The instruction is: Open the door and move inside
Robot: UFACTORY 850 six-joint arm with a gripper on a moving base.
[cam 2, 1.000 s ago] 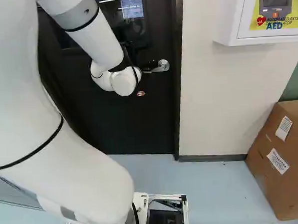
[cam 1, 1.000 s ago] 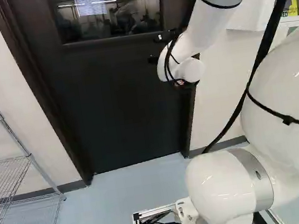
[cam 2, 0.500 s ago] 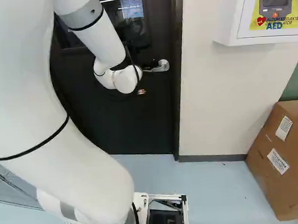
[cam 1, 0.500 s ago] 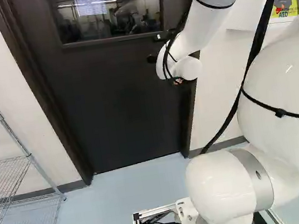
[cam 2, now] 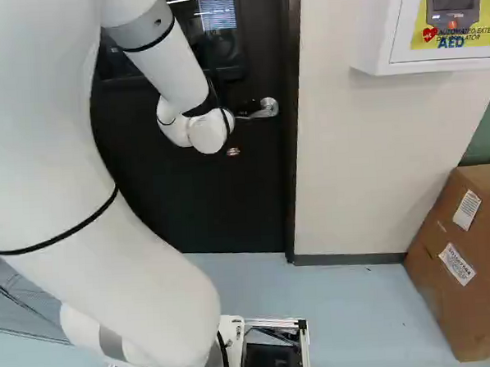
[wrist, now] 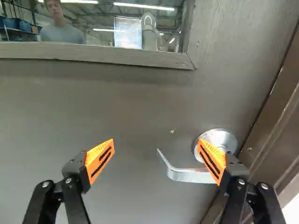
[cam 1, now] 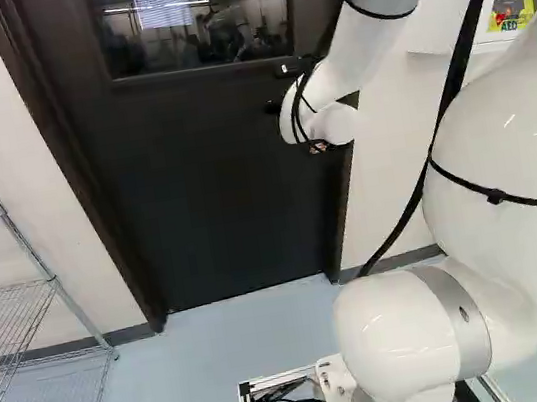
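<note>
Two orange-padded fingers (wrist: 100, 161) of the black gripper (cam 1: 275, 107) stand wide apart. Ahead of them is the curved silver metal lever handle (wrist: 191, 175), its free end seen between the fingers, its round base partly behind one pad; they look clear of contact, though depth is hard to judge. The dark, flat-faced door (cam 1: 206, 190) sits closed in its frame at the upper middle of the left base view. A grey wire shelf (cam 1: 9, 290) stands at that view's left edge, a brown cardboard box (cam 2: 449, 304) at the right base view's lower right.
</note>
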